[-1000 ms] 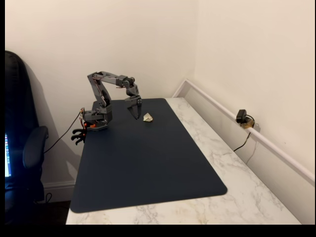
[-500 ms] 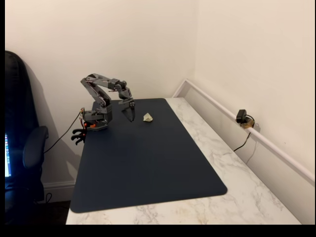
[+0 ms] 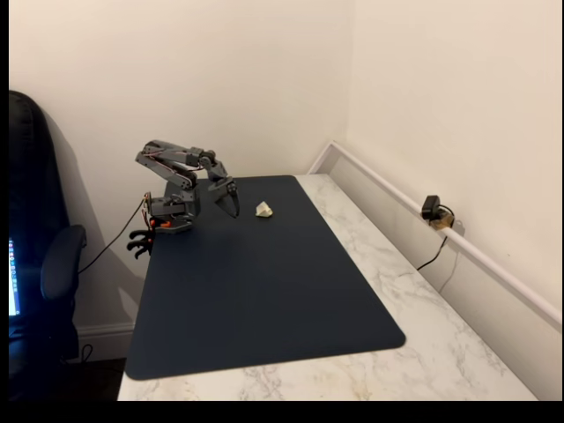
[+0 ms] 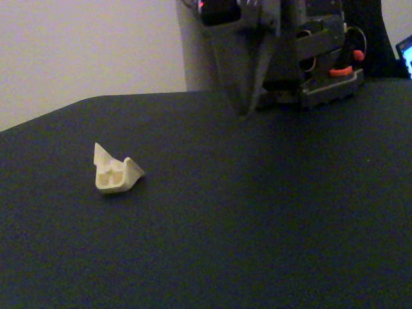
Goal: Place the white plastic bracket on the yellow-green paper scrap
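Nearest to me in the wide fixed view is the white marble table [image 3: 414, 352], and on it the big dark blue mat [image 3: 256, 291], bare across its whole front half. Moving back along the mat, I reach the white plastic bracket [image 3: 263, 209], lying loose on the surface near the far edge. The low fixed view gives me a better look: the bracket [image 4: 114, 172] sits on the mat by itself, a cream wedge with an upright point and small pockets in its face, nothing touching it. I'm hunting for the yellow-green paper scrap and I can't pick it out on the mat or under the bracket, so I can't say the two are together.

Just beyond, the gripper [image 3: 231, 206] hangs tip-down over the mat, beside the bracket and apart from it, the grey arm folded back over its base [image 3: 171, 217] at the mat's far left corner. In the low view the gripper [image 4: 243, 108] points down with its tips drawn to a narrow point, fingers looking pressed together on nothing.

My read: the bracket is free and ungrasped, and whether it lies on the scrap I cannot tell.
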Available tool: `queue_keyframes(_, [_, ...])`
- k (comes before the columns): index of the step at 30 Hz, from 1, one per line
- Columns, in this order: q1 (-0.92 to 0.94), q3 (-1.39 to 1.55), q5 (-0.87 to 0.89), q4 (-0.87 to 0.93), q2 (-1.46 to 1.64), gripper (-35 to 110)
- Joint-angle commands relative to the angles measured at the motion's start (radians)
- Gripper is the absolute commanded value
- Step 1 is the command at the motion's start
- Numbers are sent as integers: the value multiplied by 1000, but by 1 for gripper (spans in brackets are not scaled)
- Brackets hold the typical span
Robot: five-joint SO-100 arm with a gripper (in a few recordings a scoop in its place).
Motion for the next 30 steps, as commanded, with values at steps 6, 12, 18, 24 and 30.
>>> queue_keyframes(6, [51, 115, -9, 130, 408, 0])
queue_keyframes(12, [51, 164, -15, 247, 629, 0])
queue_keyframes(18, [52, 169, -72, 250, 643, 0])
queue_keyframes(24, [55, 169, -123, 255, 643, 0])
queue_keyframes(30, [69, 169, -152, 255, 643, 0])
